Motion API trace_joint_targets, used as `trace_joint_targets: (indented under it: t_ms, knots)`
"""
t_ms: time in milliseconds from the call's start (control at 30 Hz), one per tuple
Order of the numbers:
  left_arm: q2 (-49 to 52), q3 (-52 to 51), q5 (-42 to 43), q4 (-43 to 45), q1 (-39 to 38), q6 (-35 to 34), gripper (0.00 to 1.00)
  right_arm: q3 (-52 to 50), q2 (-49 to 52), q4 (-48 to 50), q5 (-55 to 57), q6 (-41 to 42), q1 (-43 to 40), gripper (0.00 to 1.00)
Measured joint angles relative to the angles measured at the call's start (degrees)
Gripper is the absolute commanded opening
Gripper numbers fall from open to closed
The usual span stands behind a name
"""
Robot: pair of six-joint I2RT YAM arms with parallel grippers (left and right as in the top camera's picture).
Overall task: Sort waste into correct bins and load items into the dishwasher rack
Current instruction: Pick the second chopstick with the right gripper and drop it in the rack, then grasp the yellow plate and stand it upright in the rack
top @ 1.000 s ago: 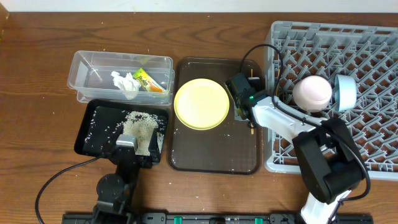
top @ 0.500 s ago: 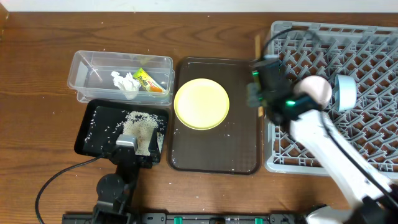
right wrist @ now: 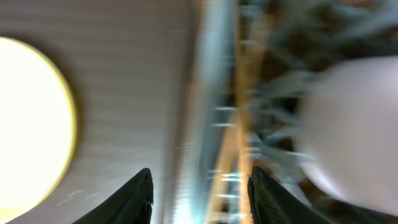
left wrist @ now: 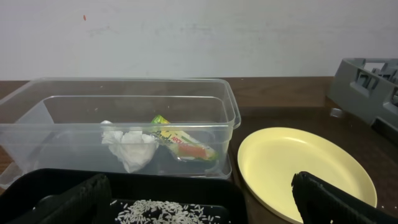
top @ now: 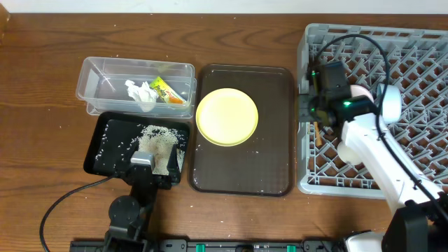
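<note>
Overhead view: the right gripper (right wrist: 202, 193) hangs over the 9 o'clock wall of the large grey lattice dishwasher rack (top: 420, 56), which fills the table's 3 o'clock side. Its wrist view is badly blurred, but the fingers stand wide apart and the two thin wooden chopsticks (right wrist: 242, 106) run lengthwise between them among the pegs. Whether anything touches the sticks cannot be told. The judgement is a drop-off at the rack's near edge, the shortest reach from the tray. The small white bowl (top: 360, 94) and the small light-blue bowl (top: 390, 103) sit just at 3 o'clock of the gripper, propped by pegs. The round pale-yellow plate (top: 227, 116) lies flat on the dark brown serving tray (top: 273, 161) at centre, not yet loaded. Waste appears sorted by kind: the green-and-yellow snack wrapper (top: 168, 91) and crumpled white tissue (top: 142, 94) are in the clear plastic tub (top: 94, 70) at 10 o'clock, and the loose white rice scraps (top: 157, 143) are in the shallow black tray (top: 94, 150) at 8 o'clock. The left gripper (left wrist: 202, 199) hovers over the near half of that tray, spread wide and empty – clear of the working arm.
</note>
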Motion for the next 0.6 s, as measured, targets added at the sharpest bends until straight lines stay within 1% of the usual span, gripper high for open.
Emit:
trace_joint_targets:
  t_ms: [100,167,233,367,467,533,600]
  knots:
    - [0.0,0.0,0.0,0.0,0.0,0.0,0.95,0.0,0.0,0.9,-5.4,0.7,3.6,0.5]
    - [0.0,0.0,0.0,0.0,0.0,0.0,0.95,0.0,0.2,2.3,-7.2,2.7,6.7,0.47]
    - [0.0,0.0,0.0,0.0,0.0,0.0,0.95,0.0,1.0,3.5,-8.1,5.1,9.2,0.47]
    - [0.0,0.0,0.0,0.0,0.0,0.0,0.95,0.0,7.0,5.6,-5.7,13.6,13.9,0.48]
    - [0.0,0.0,0.0,0.0,0.0,0.0,0.95,0.0,12.7,7.3,-3.4,18.9,15.1,0.43]
    - [0.0,0.0,0.0,0.0,0.0,0.0,0.95,0.0,16.1,9.6,-3.4,21.2,15.2,0.33]
    - [0.0,0.0,0.0,0.0,0.0,0.0,0.95,0.0,18.3,10.6,-3.4,22.7,15.2,0.11]
